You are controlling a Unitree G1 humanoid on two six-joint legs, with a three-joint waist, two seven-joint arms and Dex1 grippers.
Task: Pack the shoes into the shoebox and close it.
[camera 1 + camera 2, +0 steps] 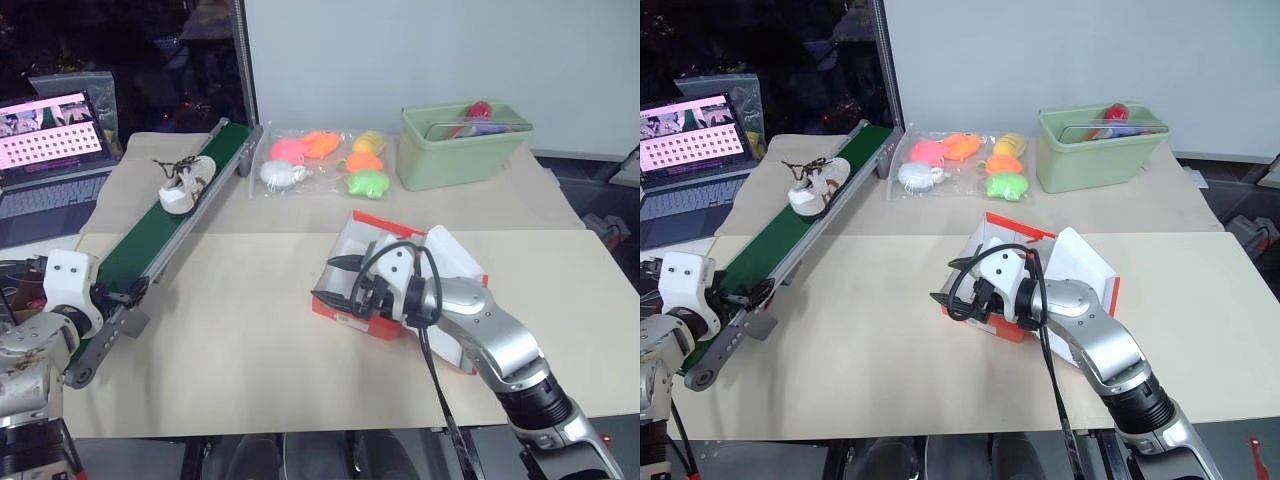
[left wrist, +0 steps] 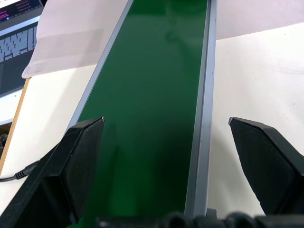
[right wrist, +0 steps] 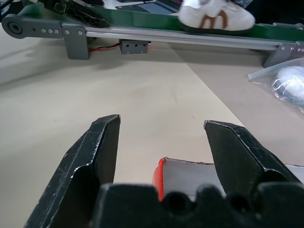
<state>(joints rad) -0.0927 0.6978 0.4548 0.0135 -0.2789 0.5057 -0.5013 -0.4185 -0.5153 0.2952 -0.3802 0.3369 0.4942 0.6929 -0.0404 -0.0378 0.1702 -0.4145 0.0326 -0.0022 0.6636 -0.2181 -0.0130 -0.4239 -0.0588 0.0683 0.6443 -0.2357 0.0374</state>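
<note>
Lower right of the frame, the right gripper (image 1: 340, 283) hovers with fingers spread and empty over the open orange-red shoebox (image 1: 372, 225) at centre. Left, a green conveyor belt (image 1: 150, 235) carries one white shoe (image 1: 187, 181). Lower left, the left gripper (image 2: 166, 142) gapes, released.

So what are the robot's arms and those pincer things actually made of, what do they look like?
Each arm is a run of silver-grey metal segments with black joints; the right arm has a ribbed black cuff near its base and looping black cables at the wrist. A white plastic housing sits behind each tool. The right tool and left tool each have two chunky, wedge-shaped matt black fingers, slightly scuffed.
</note>
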